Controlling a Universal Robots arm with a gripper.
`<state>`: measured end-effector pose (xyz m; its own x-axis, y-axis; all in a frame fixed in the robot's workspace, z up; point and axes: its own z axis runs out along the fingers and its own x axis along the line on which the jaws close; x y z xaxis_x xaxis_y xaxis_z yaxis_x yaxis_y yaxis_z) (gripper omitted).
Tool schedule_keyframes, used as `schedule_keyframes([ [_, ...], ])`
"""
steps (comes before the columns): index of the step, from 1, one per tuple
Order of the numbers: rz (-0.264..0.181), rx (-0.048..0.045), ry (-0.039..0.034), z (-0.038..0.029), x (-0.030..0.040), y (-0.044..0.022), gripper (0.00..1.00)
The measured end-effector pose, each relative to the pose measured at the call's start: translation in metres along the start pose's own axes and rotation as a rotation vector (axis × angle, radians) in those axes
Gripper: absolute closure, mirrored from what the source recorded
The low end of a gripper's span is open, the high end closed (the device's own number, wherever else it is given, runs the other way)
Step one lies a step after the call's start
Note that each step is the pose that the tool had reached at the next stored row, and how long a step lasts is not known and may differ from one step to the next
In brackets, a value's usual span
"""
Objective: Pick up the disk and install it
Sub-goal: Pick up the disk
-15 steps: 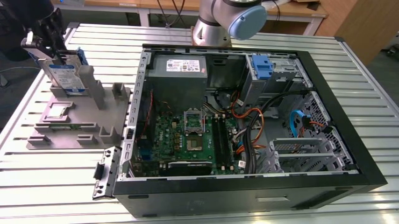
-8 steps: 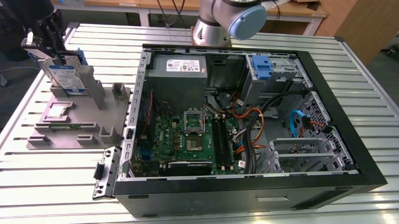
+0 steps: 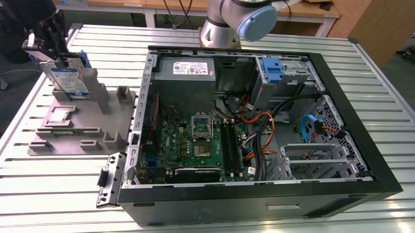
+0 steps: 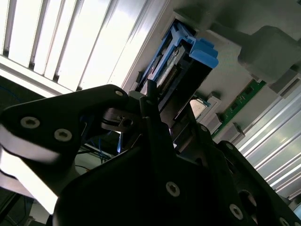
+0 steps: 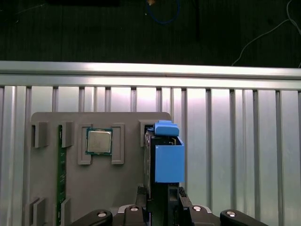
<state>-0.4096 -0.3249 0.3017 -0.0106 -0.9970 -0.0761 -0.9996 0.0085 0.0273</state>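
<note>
The disk (image 3: pixel 67 80) is a silver drive with a blue-and-white label and a blue carrier. It stands on edge in a slot of the grey fixture plate (image 3: pixel 77 124) at the exterior view's left. My gripper (image 3: pixel 55 59) sits over its top edge, with the fingers pressed against both faces. In the first wrist view the blue carrier end of the disk (image 5: pixel 168 162) sticks out from between the fingers of the gripper (image 5: pixel 162 197). The second wrist view shows the disk (image 4: pixel 203 51) running from the gripper (image 4: pixel 153 101) down to the plate. Its lower edge still looks seated in the slot.
The open computer case (image 3: pixel 382 179) fills the middle and right, with a motherboard (image 3: pixel 194 145), cables and a drive bay holding a blue bracket (image 3: pixel 273 69) at the back. On the fixture plate lie a processor chip (image 5: pixel 99 141) and a green memory stick (image 5: pixel 60 169). The arm's base (image 3: pixel 236 19) stands behind the case.
</note>
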Motion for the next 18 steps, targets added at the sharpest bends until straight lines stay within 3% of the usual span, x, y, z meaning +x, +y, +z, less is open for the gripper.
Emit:
schedule_keyframes([
  [6, 0.0, 0.0005, -0.0003, -0.0011, -0.0001, 0.0, 0.65],
  [12, 0.0, 0.0, 0.0, -0.0147, -0.0011, 0.0004, 0.65],
  [18, 0.0, 0.0002, -0.0001, -0.0154, -0.0012, 0.0004, 0.65],
])
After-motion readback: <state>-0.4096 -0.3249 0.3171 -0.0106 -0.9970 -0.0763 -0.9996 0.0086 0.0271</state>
